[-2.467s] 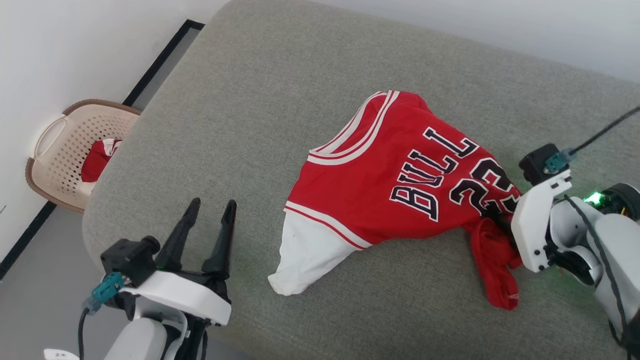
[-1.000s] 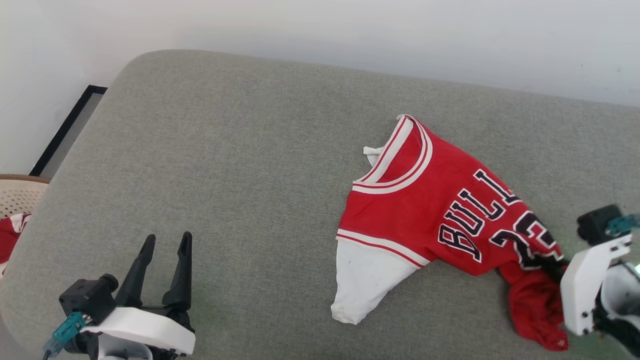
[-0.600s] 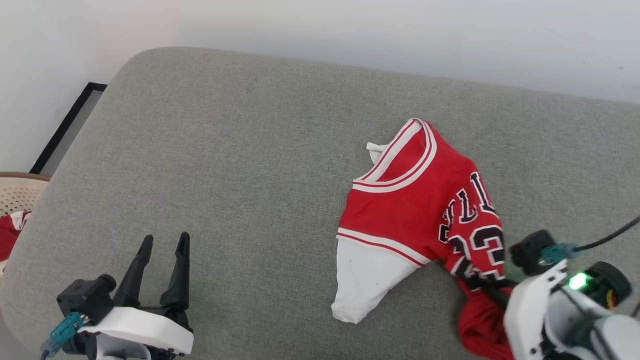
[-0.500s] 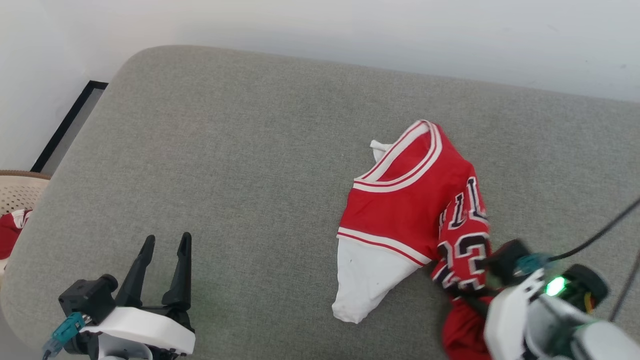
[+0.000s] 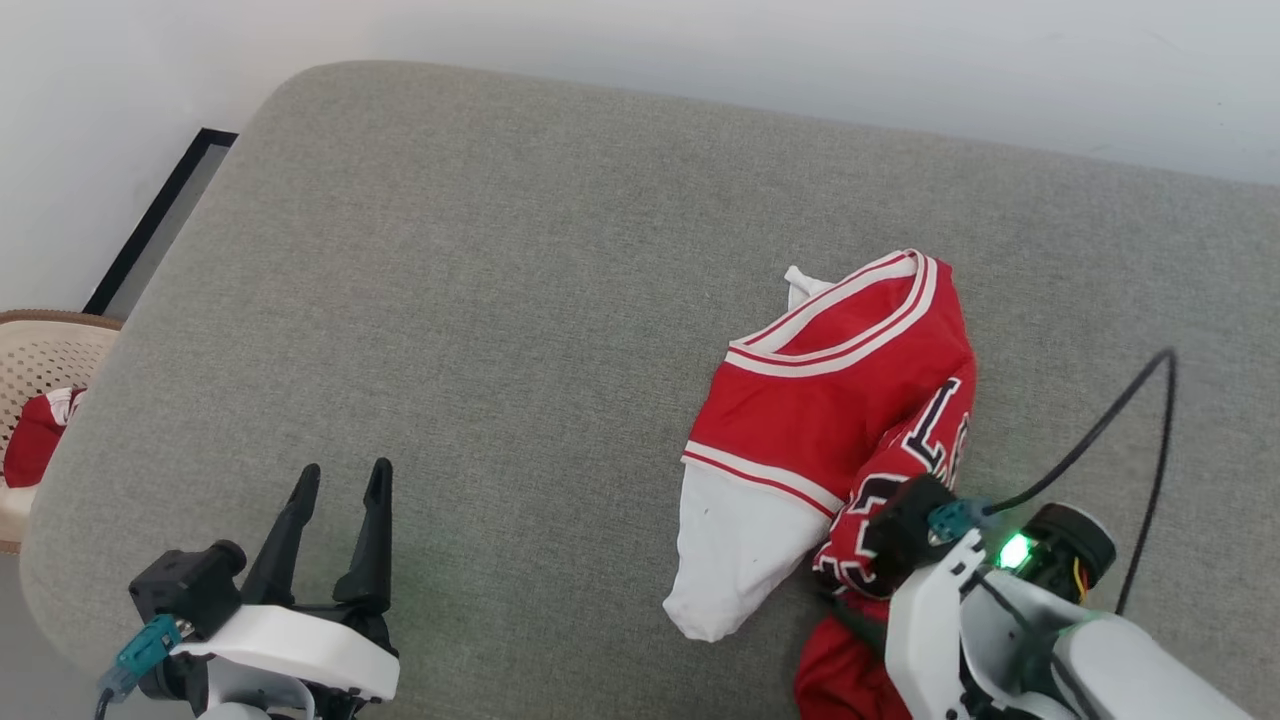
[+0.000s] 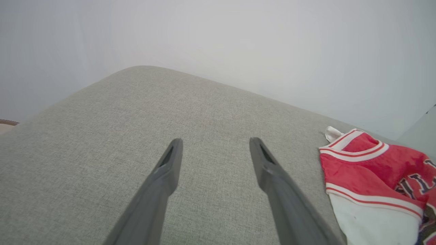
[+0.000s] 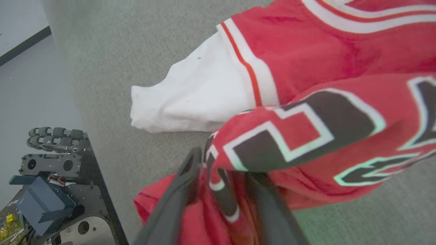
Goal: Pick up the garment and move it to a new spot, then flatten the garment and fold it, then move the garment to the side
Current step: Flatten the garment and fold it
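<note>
Right tool (image 7: 225,165) has its two dark fingers a little apart with a fold of the large red jersey shirt with white short sleeves (image 5: 830,410) bunched in the gap. Whether they pinch that cloth or merely straddle it cannot be told. In the head view the shirt lies crumpled on the grey fabric-covered cushion (image 5: 480,300) toward 4 o'clock. Its striped neck trim is at the 12 o'clock end and one white sleeve is spread flat toward 7 o'clock. The black white-outlined lettering is folded over itself toward 5 o'clock, beside the right arm's pale wrist. Left tool (image 5: 345,470) hovers at 7 o'clock, well apart from the shirt, fingers spread wide and empty. A beige perforated plastic basket (image 5: 45,345) at 9 o'clock holds a small red-and-white cloth bundle (image 5: 35,440).
</note>
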Controlling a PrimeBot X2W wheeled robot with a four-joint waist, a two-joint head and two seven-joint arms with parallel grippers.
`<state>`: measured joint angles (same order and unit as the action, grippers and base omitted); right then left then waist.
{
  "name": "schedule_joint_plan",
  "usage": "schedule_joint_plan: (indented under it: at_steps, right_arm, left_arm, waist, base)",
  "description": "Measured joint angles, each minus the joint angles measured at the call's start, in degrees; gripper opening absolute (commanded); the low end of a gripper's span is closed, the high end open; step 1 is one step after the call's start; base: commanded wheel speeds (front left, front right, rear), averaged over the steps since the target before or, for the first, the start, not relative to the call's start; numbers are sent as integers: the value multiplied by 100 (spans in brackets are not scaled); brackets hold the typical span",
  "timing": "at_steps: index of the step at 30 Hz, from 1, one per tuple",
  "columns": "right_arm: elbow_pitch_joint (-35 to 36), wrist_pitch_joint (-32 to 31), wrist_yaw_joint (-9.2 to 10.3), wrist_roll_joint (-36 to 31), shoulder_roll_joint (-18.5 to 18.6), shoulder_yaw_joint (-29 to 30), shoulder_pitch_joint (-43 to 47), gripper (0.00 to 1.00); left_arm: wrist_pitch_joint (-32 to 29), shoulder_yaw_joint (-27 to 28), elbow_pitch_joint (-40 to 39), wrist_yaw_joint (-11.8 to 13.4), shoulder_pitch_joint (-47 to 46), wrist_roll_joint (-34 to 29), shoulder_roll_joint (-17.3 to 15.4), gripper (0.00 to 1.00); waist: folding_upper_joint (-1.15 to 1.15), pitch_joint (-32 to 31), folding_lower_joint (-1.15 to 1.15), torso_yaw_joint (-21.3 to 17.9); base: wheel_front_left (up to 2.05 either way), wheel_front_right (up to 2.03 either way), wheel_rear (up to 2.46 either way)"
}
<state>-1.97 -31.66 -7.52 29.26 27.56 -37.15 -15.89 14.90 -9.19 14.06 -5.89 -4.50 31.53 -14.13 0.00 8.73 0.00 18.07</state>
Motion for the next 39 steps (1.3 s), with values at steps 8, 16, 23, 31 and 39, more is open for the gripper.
schedule_joint_plan:
  at_steps: [8,16,23,31,39]
  right_arm:
    - [559,-152,0,327,162,776,209,100]
    - [1340,-467,1,190,85,2130,660,100]
    - [1180,-226,1,-124,-48,2926,412,100]
    - [121,74,1,-155,143,3038,-371,100]
    - [-1379,-207,1,213,402,2822,-1272,100]
  left_arm:
    - [1,196,-92,-45,42,-73,79,100]
    - [3,357,-234,-74,157,-164,130,100]
    - [5,382,-370,-116,213,-334,242,100]
    - [5,287,-452,-142,96,-431,403,100]
    - [5,47,-525,-142,-94,-419,569,100]
  waist:
    - [0,-44,0,-10]
    - [0,-33,0,21]
    - [0,46,0,159]
    - [0,224,0,415]
    - [0,545,0,767]
  base:
    - [0,0,0]
    - [0,0,0]
    - [0,0,0]
    - [0,0,0]
    - [0,0,0]
